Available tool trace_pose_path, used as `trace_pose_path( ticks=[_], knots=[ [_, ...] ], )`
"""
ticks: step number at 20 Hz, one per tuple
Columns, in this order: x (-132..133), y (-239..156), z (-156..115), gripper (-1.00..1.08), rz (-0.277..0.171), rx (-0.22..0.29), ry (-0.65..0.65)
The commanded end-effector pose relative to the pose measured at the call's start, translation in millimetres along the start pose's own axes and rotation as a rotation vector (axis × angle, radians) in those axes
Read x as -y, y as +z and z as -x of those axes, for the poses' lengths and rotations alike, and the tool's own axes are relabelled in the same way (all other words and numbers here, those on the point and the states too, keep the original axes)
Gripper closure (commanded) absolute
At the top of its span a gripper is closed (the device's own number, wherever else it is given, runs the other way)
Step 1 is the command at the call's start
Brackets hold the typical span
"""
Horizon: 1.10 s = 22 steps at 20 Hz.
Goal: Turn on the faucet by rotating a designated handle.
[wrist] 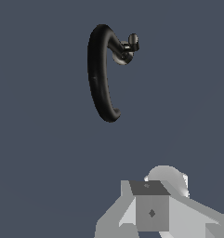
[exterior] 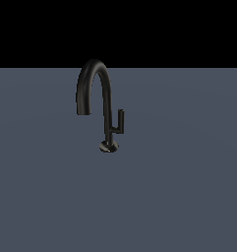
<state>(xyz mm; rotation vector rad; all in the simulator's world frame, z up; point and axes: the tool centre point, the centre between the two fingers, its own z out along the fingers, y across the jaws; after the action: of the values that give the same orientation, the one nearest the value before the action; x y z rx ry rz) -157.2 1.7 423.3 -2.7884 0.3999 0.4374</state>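
1. Gripper [wrist: 153,211] is showing only in the wrist view as pale grey blocks; I cannot tell whether its fingers are apart or together.
2. It is hanging well apart from the faucet [exterior: 94,81], touching nothing.
3. Faucet is standing upright on the grey floor [exterior: 189,197], its spout arching toward the exterior view's left.
4. Handle [exterior: 119,123] is sticking off the stem toward the exterior view's right, just above the round base [exterior: 108,146].

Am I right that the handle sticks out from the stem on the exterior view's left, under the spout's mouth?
Not quite. The handle sticks out from the stem on the exterior view's right; the spout arches over to the left, so its mouth hangs on the opposite side. The exterior view shows this.
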Motion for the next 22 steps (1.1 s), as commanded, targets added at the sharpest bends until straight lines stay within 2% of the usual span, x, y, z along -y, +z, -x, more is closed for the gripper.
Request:
trace_pose_path(
  ticks=[1,22],
  knots=[
    [1.9,2.9,-15.8,1.08,-0.048,0.036,0.048],
    [-4.2,53.8,-150.6,1.08,-0.496,0.367,0.476]
  ],
)
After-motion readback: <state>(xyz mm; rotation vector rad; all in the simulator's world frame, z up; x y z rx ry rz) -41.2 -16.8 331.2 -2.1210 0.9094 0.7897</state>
